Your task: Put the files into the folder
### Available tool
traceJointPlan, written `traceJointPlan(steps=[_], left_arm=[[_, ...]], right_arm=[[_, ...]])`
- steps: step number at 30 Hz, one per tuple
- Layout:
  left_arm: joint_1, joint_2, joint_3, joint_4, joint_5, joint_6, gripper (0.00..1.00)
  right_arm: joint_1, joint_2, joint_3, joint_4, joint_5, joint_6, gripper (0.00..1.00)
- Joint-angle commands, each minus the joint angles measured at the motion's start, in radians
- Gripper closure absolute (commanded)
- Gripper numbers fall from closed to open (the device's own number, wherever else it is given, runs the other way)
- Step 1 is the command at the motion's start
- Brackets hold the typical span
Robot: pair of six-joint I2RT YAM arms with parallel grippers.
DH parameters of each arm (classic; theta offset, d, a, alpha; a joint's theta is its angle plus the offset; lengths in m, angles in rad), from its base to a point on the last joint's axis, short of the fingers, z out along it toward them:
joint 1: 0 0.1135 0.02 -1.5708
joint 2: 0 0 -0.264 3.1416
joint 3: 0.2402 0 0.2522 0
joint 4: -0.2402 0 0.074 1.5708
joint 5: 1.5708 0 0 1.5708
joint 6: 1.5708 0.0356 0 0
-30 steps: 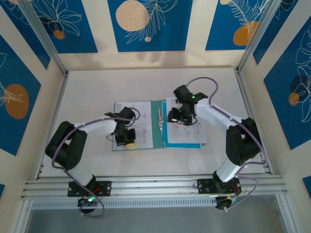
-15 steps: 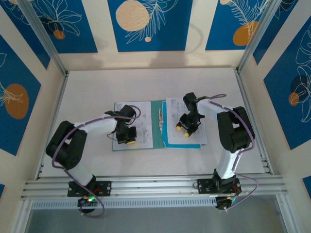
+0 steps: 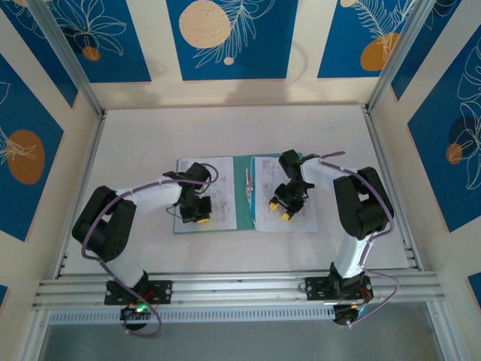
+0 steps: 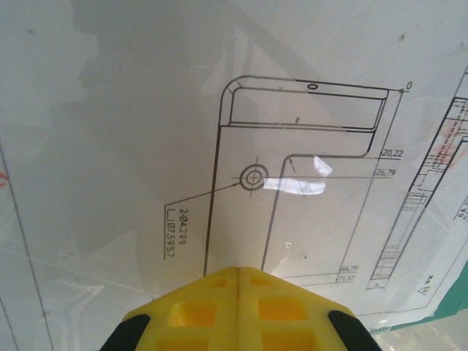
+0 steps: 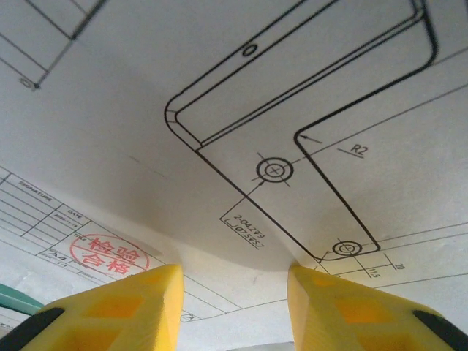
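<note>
The teal folder point(image 3: 242, 218) lies open and flat at the middle of the table. White printed files cover both halves: one sheet point(image 3: 218, 177) on the left, a small stack point(image 3: 301, 219) on the right. My left gripper point(image 3: 197, 218) is shut, its tip point(image 4: 238, 272) pressing down on the left sheet point(image 4: 146, 146), which looks glossy. My right gripper point(image 3: 279, 210) stands open on the right stack. Its yellow fingers point(image 5: 232, 274) rest on the paper, and the top sheet point(image 5: 241, 110) bows up between them. A sliver of teal folder point(image 5: 11, 296) shows at the lower left.
A metal clip point(image 3: 248, 183) sits along the folder's spine. An aluminium rail point(image 3: 240, 286) runs along the near edge above both arm bases. Upright frame posts and patterned walls enclose the white table point(image 3: 225, 128), with bare surface behind the folder.
My right gripper has swung back toward the near side and narrowed its jaws. The right stack has slid toward the near side and now covers the folder's right half squarely. The left gripper has stayed put.
</note>
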Motion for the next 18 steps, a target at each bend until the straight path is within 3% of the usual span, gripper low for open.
traceJointPlan(steps=[1,6,12,18], left_arm=[[-0.011,0.000,0.025,-0.021,0.010,0.012,1.00],[-0.021,-0.047,0.053,-0.061,-0.006,0.018,1.00],[-0.084,-0.054,0.129,-0.077,0.021,0.002,0.86],[-0.178,0.034,0.220,-0.008,0.084,-0.037,0.71]], right_arm=[[0.007,0.030,0.009,-0.002,-0.025,0.022,0.57],[0.008,0.058,0.052,-0.009,-0.027,0.005,0.57],[0.007,0.078,0.072,-0.001,-0.044,-0.005,0.58],[0.006,0.076,0.065,-0.018,-0.039,-0.001,0.58]])
